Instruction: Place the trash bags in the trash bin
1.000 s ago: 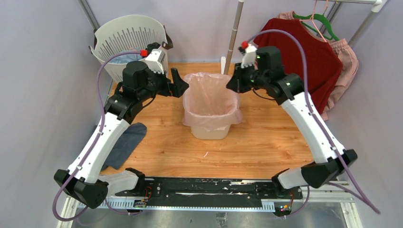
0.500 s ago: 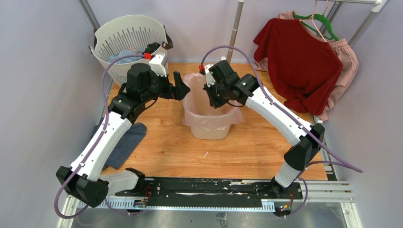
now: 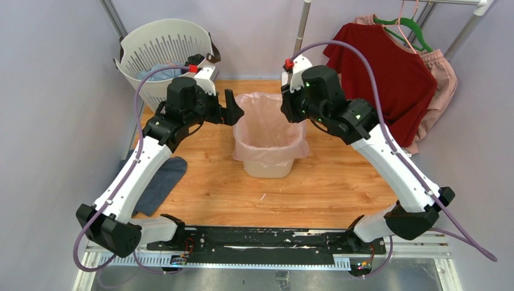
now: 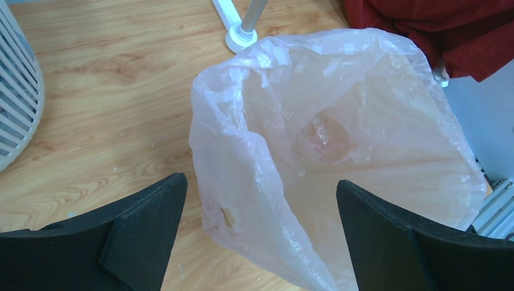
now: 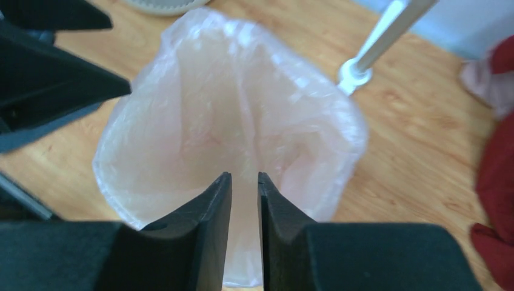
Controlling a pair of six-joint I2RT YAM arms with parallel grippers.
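1. jaws of left gripper (image 4: 260,194) spread wide, empty, just left of trash bag (image 4: 339,121).
2. trash bag lines trash bin (image 3: 271,167), mouth open, mid-table.
3. right gripper (image 5: 244,179) over bag's right rim, jaws narrowly apart, empty.

Lab test cell — clothes rack (image 3: 301,36), basket (image 3: 159,48)

The left arm (image 3: 134,176) and the right arm (image 3: 394,163) reach forward, bent inward toward each other. The left end effector (image 4: 257,188) gapes wide — the right end effector (image 5: 244,177) shows just a narrow slit, nothing gripped.
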